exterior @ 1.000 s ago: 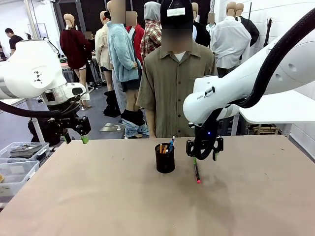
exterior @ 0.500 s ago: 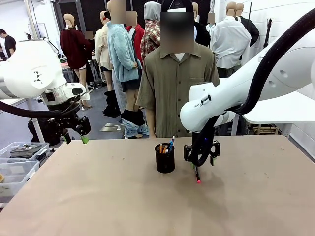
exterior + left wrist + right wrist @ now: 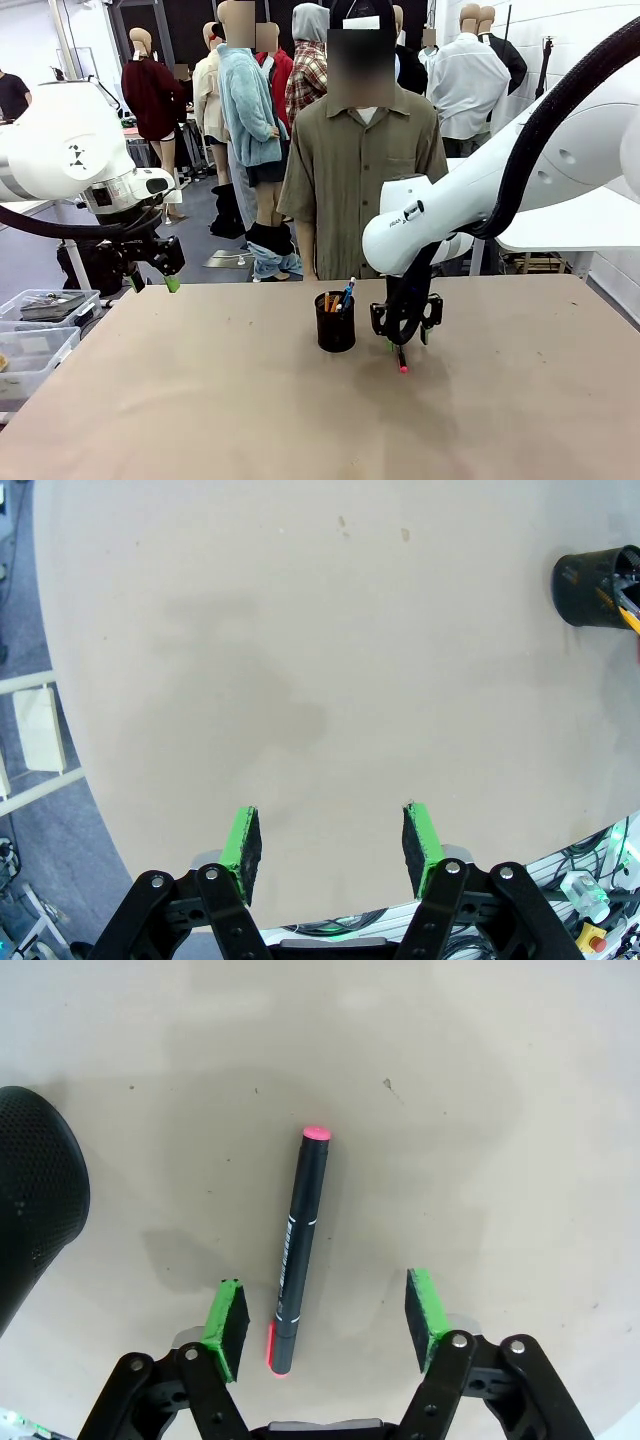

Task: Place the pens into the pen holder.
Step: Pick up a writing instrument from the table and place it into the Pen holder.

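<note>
Lowered, right gripper straddles black pen (untouched).

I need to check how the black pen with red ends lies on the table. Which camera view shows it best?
The right wrist view: the black pen lies whole on the table between the right gripper's open fingers, beside the pen holder. In the front view the gripper hides most of it, leaving its near end.

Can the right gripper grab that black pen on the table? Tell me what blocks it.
Probably yes. The right gripper hangs open with the black pen between its fingers; nothing blocks it.
</note>
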You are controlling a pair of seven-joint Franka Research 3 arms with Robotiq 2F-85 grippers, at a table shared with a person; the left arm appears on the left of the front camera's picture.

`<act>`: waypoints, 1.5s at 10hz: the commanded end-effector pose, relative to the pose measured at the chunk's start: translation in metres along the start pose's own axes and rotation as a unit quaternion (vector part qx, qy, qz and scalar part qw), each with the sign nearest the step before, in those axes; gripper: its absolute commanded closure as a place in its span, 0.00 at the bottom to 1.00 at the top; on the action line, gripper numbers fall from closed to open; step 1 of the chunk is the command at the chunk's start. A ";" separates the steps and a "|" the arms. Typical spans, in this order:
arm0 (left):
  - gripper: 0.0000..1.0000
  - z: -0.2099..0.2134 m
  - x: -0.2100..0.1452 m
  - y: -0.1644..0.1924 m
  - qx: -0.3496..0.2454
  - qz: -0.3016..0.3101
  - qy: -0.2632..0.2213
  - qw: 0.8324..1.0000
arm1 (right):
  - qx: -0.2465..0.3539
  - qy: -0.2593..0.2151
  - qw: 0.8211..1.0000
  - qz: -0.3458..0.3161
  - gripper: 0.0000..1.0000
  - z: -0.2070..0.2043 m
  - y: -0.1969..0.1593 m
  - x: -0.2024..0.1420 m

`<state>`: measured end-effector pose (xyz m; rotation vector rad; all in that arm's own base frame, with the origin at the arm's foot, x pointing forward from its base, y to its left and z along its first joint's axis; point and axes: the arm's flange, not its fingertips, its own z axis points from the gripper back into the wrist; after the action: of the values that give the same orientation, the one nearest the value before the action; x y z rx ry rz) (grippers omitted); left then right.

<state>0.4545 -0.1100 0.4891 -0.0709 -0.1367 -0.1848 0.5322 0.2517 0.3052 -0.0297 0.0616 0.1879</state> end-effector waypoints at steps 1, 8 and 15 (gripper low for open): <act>0.26 0.002 -0.001 0.000 0.007 0.004 0.002 1.000 | 0.007 -0.016 1.000 -0.001 0.61 -0.002 0.002 -0.001; 0.26 0.002 -0.001 0.000 0.007 0.004 0.002 1.000 | 0.032 0.009 0.999 0.004 1.00 -0.021 0.004 -0.004; 0.26 0.002 -0.001 0.000 0.007 0.004 0.002 1.000 | 0.103 -0.226 0.966 0.075 1.00 0.068 -0.058 -0.028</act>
<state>0.4546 -0.1097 0.4892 -0.0710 -0.1368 -0.1843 0.5400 0.2110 0.3697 0.0890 -0.2391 0.2492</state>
